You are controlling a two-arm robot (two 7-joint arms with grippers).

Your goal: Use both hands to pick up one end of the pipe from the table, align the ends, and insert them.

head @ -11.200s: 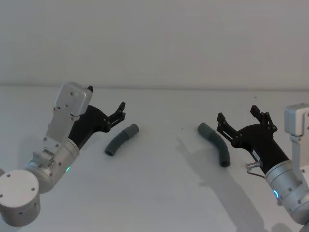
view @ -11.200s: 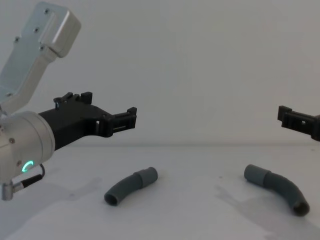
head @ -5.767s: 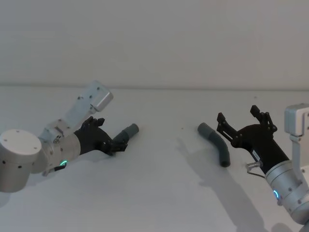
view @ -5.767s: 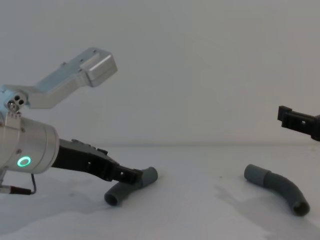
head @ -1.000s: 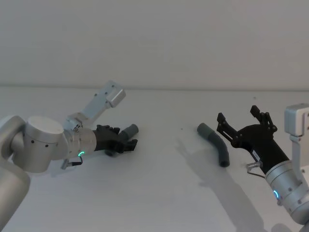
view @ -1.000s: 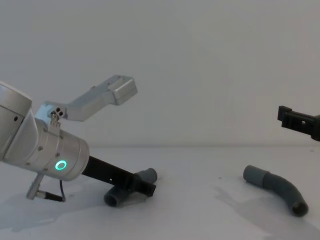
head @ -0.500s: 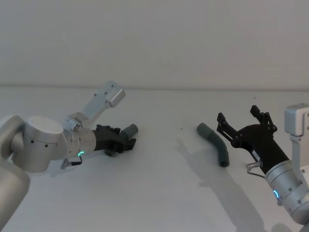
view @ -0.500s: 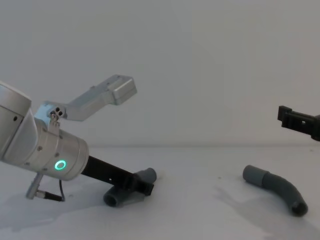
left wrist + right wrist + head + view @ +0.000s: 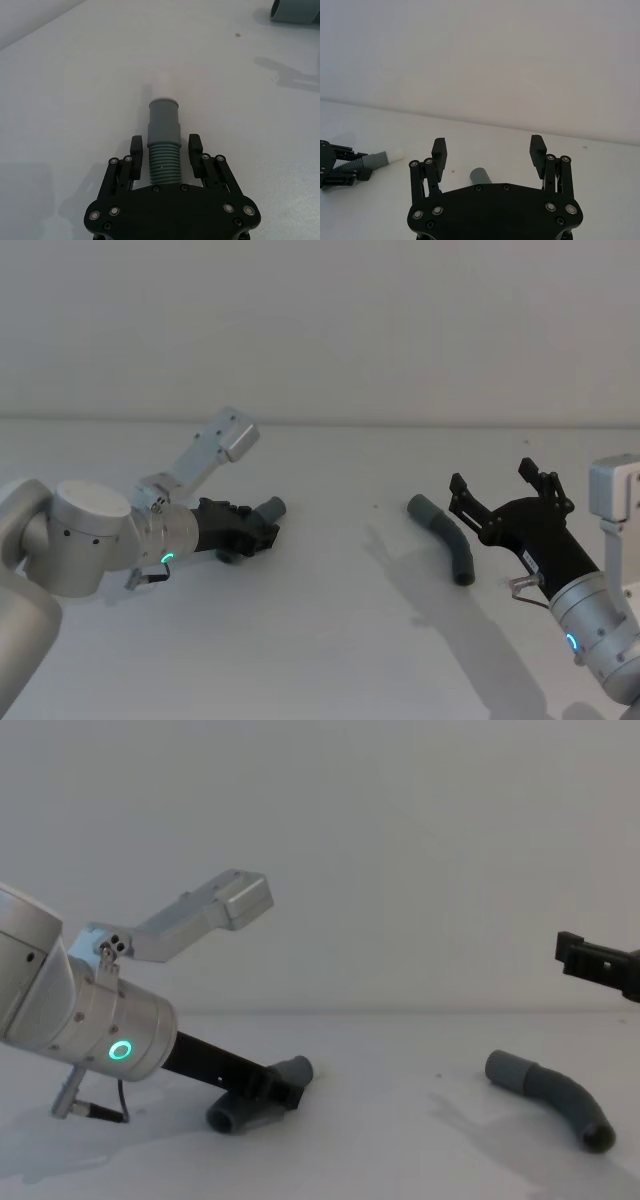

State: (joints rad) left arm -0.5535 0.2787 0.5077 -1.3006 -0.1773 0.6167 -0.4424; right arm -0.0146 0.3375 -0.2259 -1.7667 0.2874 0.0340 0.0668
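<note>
Left gripper (image 9: 165,145) is laid low on the table (image 9: 330,640), jaws narrowly apart astride the ribs of the left hose piece (image 9: 164,162) just behind its cuff (image 9: 164,117); right gripper (image 9: 492,477) is held wide open, raised near the untouched right hose piece (image 9: 448,540). If the jaws are closed off-centre, the curved piece may be rolled or swivelled and its cuff left askew for mating. The hose bores are the only hollows; their contents cannot be judged.

No text, label, brand, number or sign can be read anywhere.
</note>
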